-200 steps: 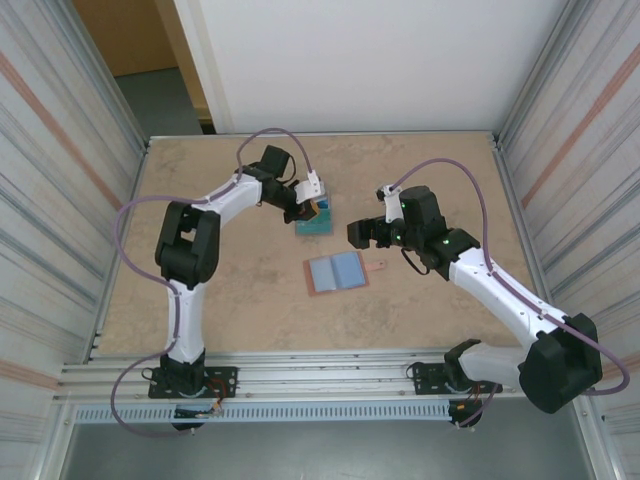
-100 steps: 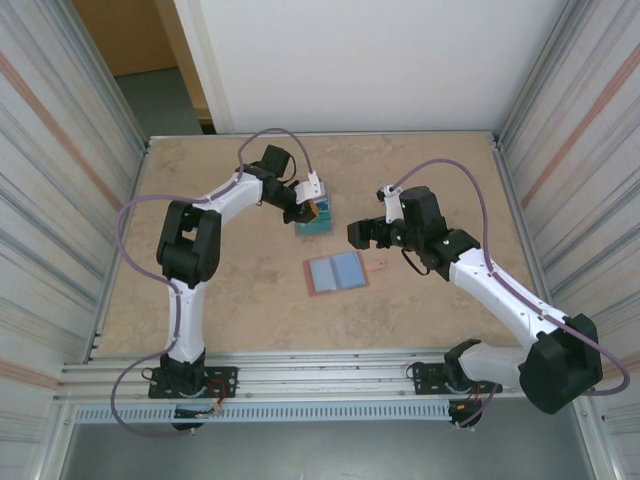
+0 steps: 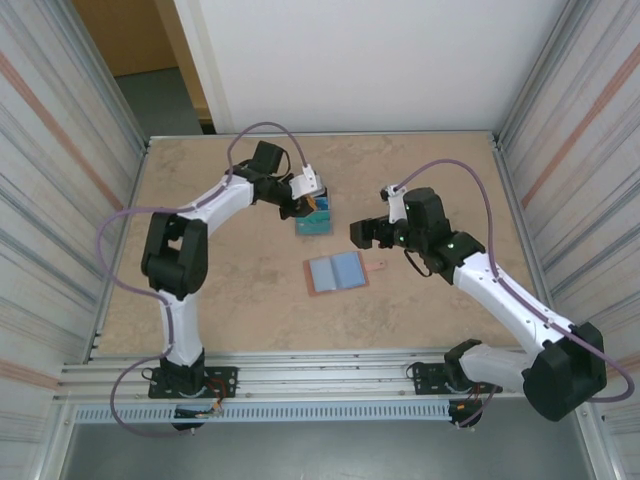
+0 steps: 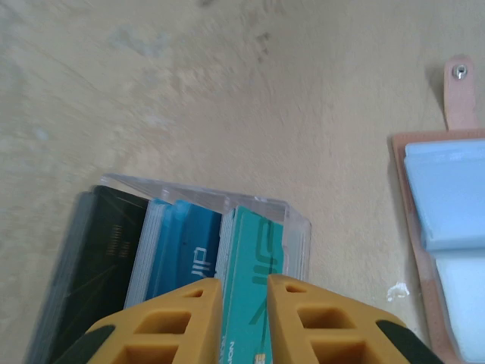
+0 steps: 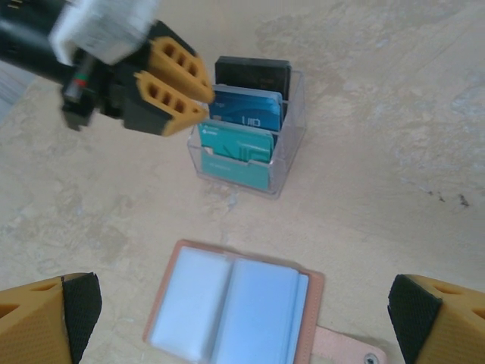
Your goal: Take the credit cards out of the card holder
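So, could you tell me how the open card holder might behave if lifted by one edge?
Probably floppy: the card holder lies open flat with a middle fold, so the free half would likely droop. It looks thin and light; its strap tab may dangle.

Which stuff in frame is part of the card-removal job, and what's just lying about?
Job:
- credit cards, black, blue and teal, upright in a stand
- card holder, lying open, pale blue pockets up
- left gripper, just above the cards
- right gripper, wide open over the card holder
- clear plastic stand that the cards sit in

Lying about:
- table
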Action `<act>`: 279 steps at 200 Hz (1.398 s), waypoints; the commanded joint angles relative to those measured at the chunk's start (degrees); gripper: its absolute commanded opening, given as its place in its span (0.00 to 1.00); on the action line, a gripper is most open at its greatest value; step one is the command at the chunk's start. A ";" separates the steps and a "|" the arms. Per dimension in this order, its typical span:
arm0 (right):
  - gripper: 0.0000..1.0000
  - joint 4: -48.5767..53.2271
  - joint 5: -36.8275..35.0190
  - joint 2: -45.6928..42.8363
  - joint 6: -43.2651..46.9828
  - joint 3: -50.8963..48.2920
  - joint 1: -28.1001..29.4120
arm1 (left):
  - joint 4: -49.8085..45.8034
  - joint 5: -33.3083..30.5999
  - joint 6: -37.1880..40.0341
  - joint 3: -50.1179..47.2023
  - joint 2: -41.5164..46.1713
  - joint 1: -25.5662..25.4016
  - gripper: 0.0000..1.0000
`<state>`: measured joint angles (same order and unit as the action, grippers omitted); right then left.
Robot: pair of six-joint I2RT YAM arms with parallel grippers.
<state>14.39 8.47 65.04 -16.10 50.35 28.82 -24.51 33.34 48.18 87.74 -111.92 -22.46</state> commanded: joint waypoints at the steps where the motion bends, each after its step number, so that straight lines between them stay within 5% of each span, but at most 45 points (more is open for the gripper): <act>1: 0.98 0.75 -4.16 -2.69 -0.43 -1.14 -0.59 | 7.31 -2.23 -5.14 -5.31 8.41 -0.04 0.22; 24: 0.98 0.81 -8.41 -4.92 -1.10 -2.16 -1.39 | 13.79 -5.28 -9.13 -13.19 15.88 -0.06 0.26; 51: 0.98 0.33 -10.58 -7.92 -2.04 -4.14 -3.69 | 22.65 -9.97 -13.19 -24.08 24.73 -0.04 0.63; 88: 0.99 0.70 -10.80 -12.67 -4.09 -6.59 -8.07 | 25.76 -18.50 -17.91 -33.62 34.20 0.22 0.77; 114: 0.98 1.36 -11.51 -14.15 -5.14 -7.62 -10.22 | 29.08 -24.20 -21.95 -40.74 41.57 0.22 0.98; 203: 0.99 -4.80 -16.11 -19.08 -4.64 -14.57 -11.51 | 32.74 -47.59 -36.00 -60.89 64.04 2.58 0.99; 279: 0.98 -8.89 -22.31 -20.55 -0.37 -20.16 -11.59 | 41.53 -45.49 -43.13 -68.04 65.03 10.20 0.99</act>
<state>9.28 -10.46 45.28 -19.29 32.53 17.58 9.65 -13.10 8.01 21.96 -45.28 -14.20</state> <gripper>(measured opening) 0.986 0.986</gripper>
